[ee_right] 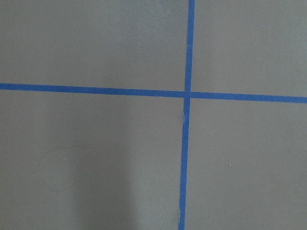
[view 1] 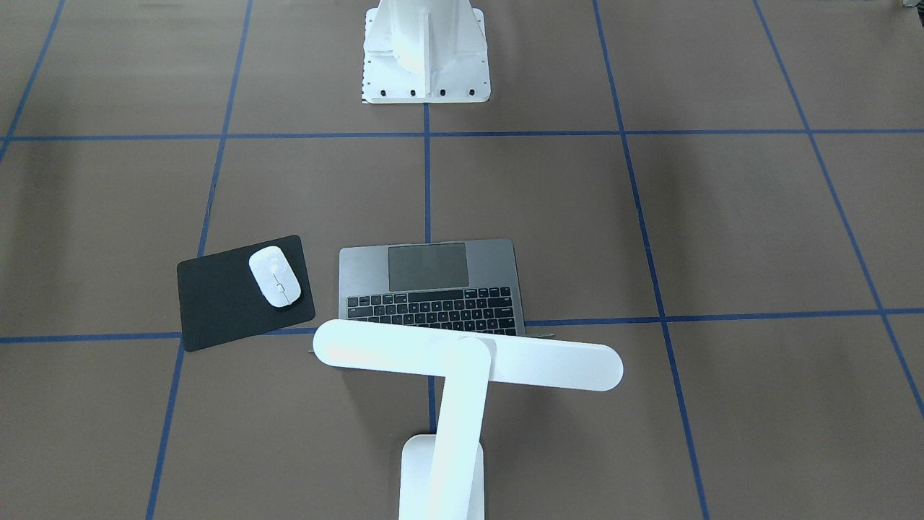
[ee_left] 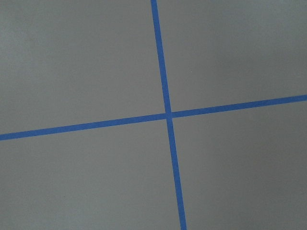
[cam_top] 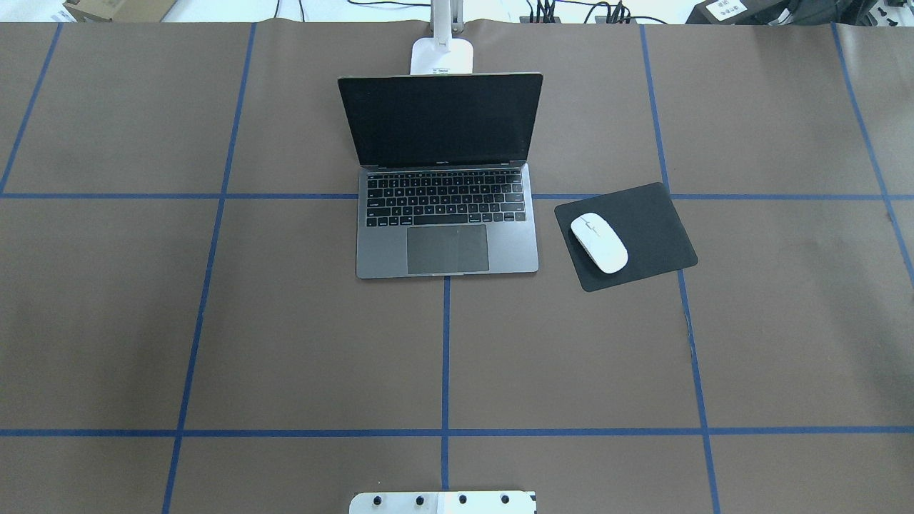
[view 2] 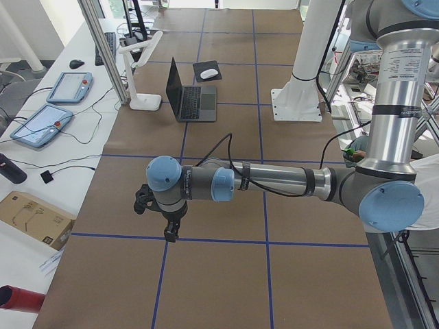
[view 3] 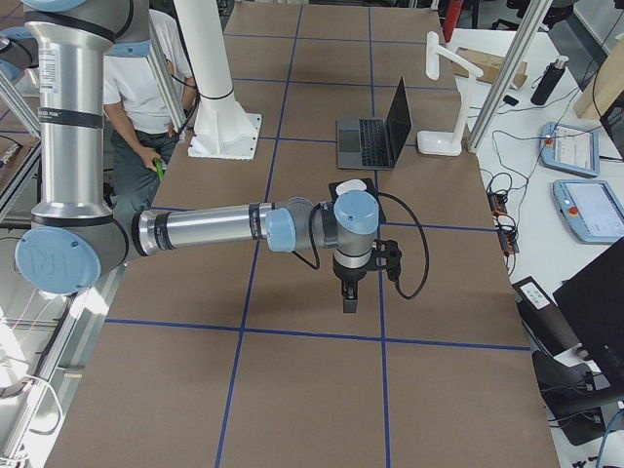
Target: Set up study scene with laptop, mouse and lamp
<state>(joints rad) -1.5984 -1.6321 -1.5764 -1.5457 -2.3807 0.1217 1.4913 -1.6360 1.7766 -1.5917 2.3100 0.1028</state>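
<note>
The lamp (view 1: 556, 365) is the biggest task item. In the front-facing view its long white head lies across the lower middle of the frame, on a slanted arm that rises from a base at the bottom edge. In the overhead view only that base shows, at top centre, just behind the laptop's raised screen. It stands on the brown table (cam_top: 285, 321), which is gridded with blue tape lines (ee_left: 168, 115).

The white bolted pedestal (view 1: 426, 65) sits at top centre of the front-facing view, well apart from the rest.

The laptop (cam_top: 448, 214) is open in the upper middle of the overhead frame. Its screen is dark and upright, with the keyboard and trackpad below it in the frame.

The black mouse pad (cam_top: 650, 228) lies near the laptop's right side in that frame, turned slightly askew and apart from the laptop. The mouse (cam_top: 598, 243) rests on the left part of the pad, tilted the same way.

The left gripper (view 2: 171, 233) hangs pointing down over the table at lower centre-left of the left side view, near a tape crossing. The right gripper (view 3: 349, 297) hangs the same way at the centre of the right side view, well away from the mouse pad. Both show only in these side views, so I cannot tell how far the fingers are parted, but they hold nothing. Each wrist camera shows only table and crossed tape.
</note>
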